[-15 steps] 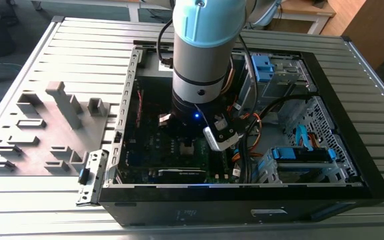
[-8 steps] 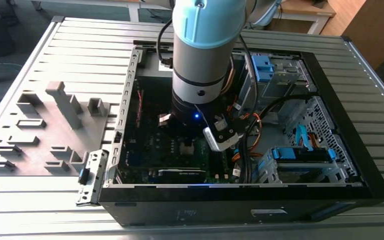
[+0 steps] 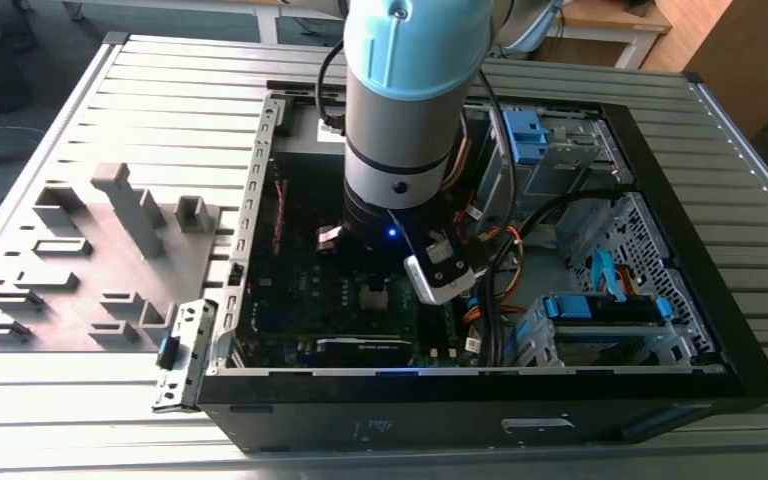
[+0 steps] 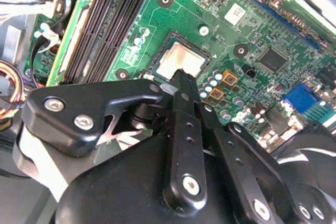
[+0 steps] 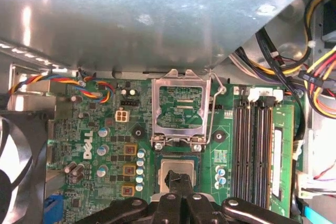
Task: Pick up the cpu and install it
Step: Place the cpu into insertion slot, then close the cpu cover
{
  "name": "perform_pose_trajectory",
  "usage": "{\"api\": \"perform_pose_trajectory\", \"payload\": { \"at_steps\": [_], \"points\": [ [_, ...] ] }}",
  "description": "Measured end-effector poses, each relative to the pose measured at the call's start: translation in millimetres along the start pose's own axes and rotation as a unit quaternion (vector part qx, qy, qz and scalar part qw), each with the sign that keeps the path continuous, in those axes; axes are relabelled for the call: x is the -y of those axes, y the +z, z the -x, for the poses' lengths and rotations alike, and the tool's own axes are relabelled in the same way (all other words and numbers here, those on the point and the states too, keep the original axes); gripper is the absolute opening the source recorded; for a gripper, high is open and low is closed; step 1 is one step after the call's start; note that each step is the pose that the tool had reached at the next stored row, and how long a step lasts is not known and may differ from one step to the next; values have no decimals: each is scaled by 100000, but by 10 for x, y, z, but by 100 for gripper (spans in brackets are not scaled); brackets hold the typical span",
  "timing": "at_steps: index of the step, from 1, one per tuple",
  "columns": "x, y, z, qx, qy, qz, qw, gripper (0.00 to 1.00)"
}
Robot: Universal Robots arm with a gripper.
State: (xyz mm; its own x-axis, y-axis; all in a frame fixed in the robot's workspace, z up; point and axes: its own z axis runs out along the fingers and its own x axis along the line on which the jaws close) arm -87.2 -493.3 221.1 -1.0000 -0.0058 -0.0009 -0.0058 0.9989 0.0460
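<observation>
Ribbed metal worktop [image 3: 157,90] carries an open black computer case [image 3: 704,360], and the arm [image 3: 404,100] reaches down into it; in both wrist views the cpu [image 5: 176,165] lies flat in its socket on the green motherboard [image 5: 105,129], below the raised metal retention frame [image 5: 178,111]; the gripper [image 5: 177,180] has its jaws clenched together with nothing between them, tips at the chip's silvery top. Judging from this, a push that lands off-centre could tilt the chip and bend socket pins; a sideways drift could knock the upright frame or the memory slots [image 5: 254,145] beside it.
</observation>
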Motion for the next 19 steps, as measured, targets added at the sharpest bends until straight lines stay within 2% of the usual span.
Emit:
{"api": "perform_pose_trajectory", "payload": {
  "at_steps": [19],
  "points": [
    [-1,-30,-1,10,418,0,99999,11]
  ]
}}
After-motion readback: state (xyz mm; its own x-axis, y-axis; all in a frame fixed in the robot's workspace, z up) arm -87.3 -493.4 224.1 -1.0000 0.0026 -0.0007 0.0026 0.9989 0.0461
